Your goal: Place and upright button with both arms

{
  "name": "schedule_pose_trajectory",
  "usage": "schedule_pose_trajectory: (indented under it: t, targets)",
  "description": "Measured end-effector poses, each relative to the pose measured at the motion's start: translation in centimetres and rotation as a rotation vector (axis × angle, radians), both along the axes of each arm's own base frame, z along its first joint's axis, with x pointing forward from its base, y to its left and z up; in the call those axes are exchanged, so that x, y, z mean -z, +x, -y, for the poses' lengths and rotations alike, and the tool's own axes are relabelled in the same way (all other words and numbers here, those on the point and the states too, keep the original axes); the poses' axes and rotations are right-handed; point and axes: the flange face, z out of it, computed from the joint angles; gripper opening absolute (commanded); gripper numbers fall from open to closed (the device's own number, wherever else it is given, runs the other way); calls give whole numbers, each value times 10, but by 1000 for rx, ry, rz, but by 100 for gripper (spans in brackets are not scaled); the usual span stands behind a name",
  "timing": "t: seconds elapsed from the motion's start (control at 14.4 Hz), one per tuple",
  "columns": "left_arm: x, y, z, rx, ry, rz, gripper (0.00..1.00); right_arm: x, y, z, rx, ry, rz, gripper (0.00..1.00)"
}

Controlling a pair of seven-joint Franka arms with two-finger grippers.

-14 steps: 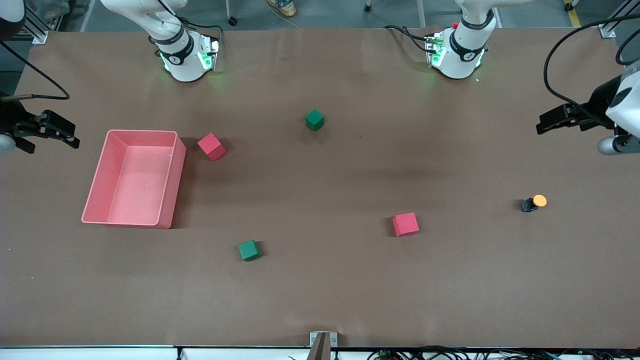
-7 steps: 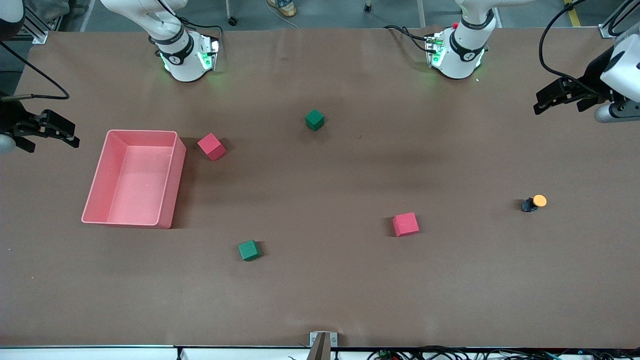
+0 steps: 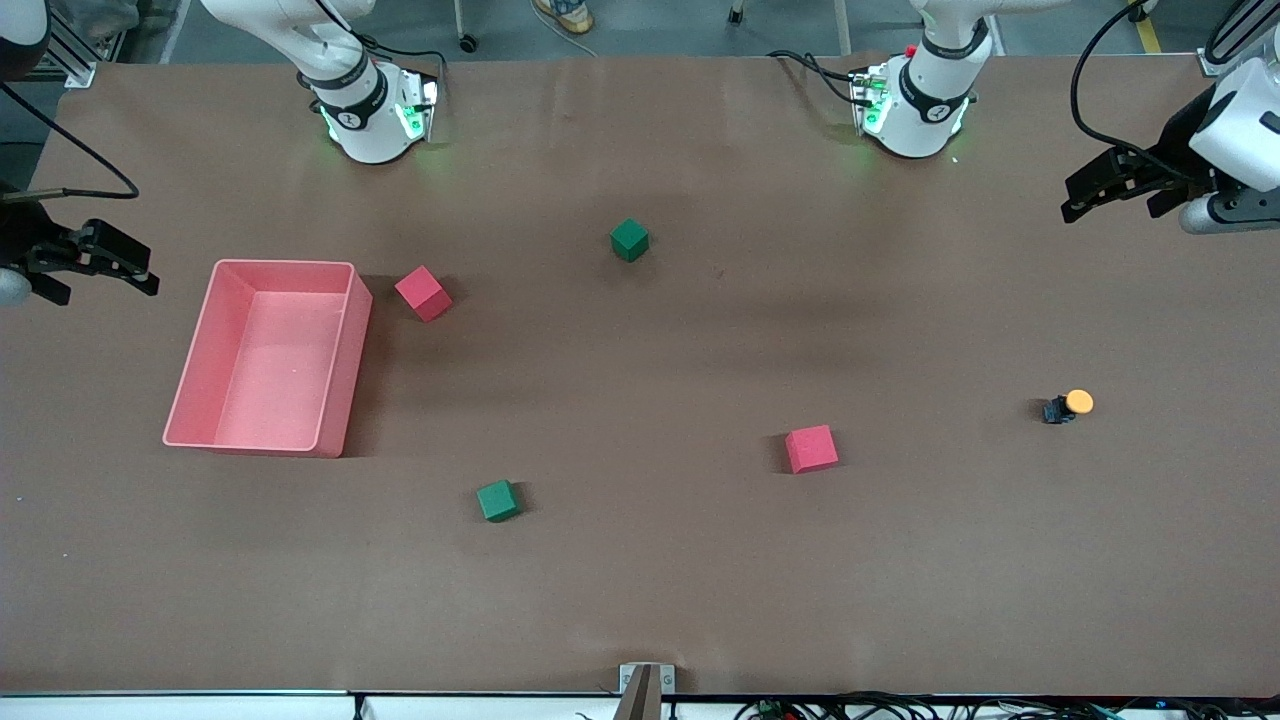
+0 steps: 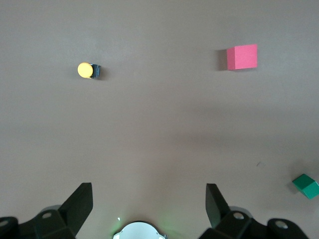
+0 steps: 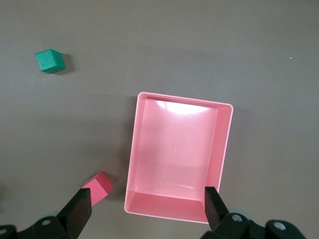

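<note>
The left claw (image 3: 1085, 190) hangs with its fingers spread and nothing between them, over the brown worktop (image 3: 640, 600) at the left arm's end. Its wrist view alone looks down between both black fingers (image 4: 79, 201) to the tiny push-button with a round orange cap on a dark body (image 4: 88, 70), lying on its side. In the front view the button (image 3: 1070, 405) lies on the worktop toward the left arm's end, well apart from the nearest pink-red cube (image 3: 811, 448). The right claw (image 3: 105, 265), also spread and empty, waits over the worktop's other end. Its wrist view shows the empty inside of the pink plastic rectangular bin (image 5: 219, 149).
</note>
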Motion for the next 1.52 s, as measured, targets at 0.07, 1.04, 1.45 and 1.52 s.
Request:
schedule_pose_trajectory:
  t: [0.07, 1.04, 1.45, 1.52]
  targets:
    - [0, 0, 1, 2, 0, 1, 100, 0, 0, 0, 0, 0, 0, 100]
    - [-24, -11, 4, 119, 49, 84, 100, 0, 0, -3, -6, 0, -1, 100]
    - [-21, -14, 7, 102, 15, 59, 100, 1, 0, -4, -8, 0, -6, 100]
    - [-21, -15, 8, 103, 14, 56, 100, 1, 0, -4, -8, 0, -6, 100]
